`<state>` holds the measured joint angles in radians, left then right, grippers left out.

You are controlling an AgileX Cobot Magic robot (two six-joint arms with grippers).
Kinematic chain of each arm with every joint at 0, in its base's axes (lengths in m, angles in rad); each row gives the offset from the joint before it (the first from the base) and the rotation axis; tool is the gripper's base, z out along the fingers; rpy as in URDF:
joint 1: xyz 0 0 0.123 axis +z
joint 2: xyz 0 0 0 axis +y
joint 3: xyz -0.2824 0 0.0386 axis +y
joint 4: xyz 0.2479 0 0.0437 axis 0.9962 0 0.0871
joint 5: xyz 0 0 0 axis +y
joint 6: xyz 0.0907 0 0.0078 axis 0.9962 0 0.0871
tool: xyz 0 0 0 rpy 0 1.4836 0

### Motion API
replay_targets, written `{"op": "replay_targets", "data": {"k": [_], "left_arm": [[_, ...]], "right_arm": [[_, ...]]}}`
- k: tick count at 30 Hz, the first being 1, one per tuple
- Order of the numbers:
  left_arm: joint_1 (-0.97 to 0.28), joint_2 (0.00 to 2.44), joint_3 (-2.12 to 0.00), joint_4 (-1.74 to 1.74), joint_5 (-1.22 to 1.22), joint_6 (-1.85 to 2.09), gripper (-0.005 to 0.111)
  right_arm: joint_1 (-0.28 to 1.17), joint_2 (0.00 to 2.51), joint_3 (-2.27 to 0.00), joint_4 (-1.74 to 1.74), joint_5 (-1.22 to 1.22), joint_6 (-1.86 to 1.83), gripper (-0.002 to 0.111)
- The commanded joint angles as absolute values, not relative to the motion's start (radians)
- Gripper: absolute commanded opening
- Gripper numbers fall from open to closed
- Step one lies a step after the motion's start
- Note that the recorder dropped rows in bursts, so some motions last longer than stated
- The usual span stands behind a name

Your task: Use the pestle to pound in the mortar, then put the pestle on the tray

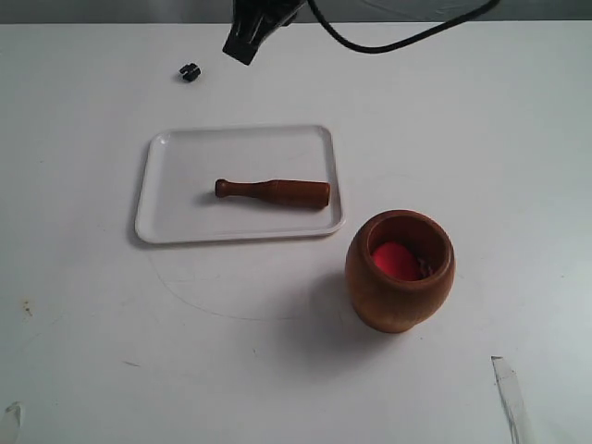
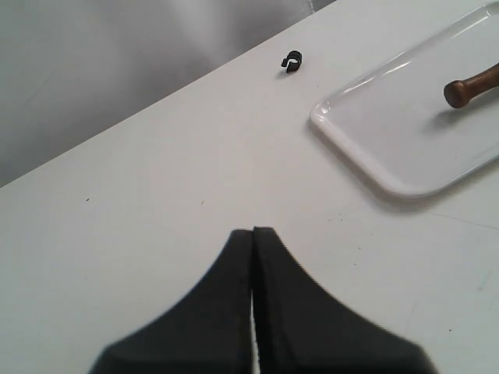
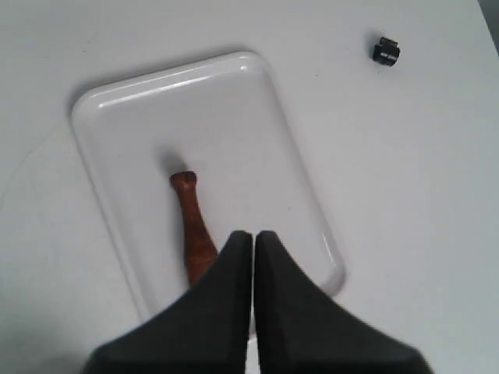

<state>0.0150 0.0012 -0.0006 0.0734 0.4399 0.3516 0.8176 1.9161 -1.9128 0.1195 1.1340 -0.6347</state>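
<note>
The dark-brown pestle (image 1: 273,191) lies flat in the middle of the white tray (image 1: 185,166), knobbed end to the left. To the tray's front right stands the brown mortar (image 1: 398,296), upright, with a red ball (image 1: 395,261) inside. My right gripper (image 1: 250,32) hangs high over the table's far side, shut and empty. In the right wrist view it (image 3: 253,234) looks down on the pestle (image 3: 193,218) and the tray (image 3: 234,117). My left gripper (image 2: 253,231) is shut on nothing above bare table, away from the tray (image 2: 390,132) and the pestle's knob (image 2: 472,86). The exterior view does not show the left gripper.
A small black part (image 1: 190,71) lies on the white table beyond the tray's far left corner; both wrist views show this black part (image 2: 291,60) (image 3: 385,51). A black cable (image 1: 398,42) trails right from the raised arm. Clear tape strips (image 1: 509,398) sit at the front edge.
</note>
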Motion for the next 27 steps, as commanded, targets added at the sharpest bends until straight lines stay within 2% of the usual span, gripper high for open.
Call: {"op": "replay_targets", "data": {"k": [1, 8, 14, 27], "left_arm": [[0.007, 0.000, 0.000, 0.066, 0.437, 0.343, 0.000], [0.007, 0.000, 0.000, 0.066, 0.437, 0.343, 0.000], [0.007, 0.000, 0.000, 0.066, 0.437, 0.343, 0.000], [0.007, 0.000, 0.000, 0.066, 0.437, 0.343, 0.000]], "right_arm": [[0.817, 1.831, -1.915, 0.130, 1.198, -0.576, 0.000], [0.817, 1.669, -1.895, 0.163, 1.221, -0.558, 0.000], [0.817, 1.419, -1.651, 0.157, 1.061, -0.558, 0.000], [0.817, 0.660, -0.836, 0.137, 0.203, -0.575, 0.000]]}}
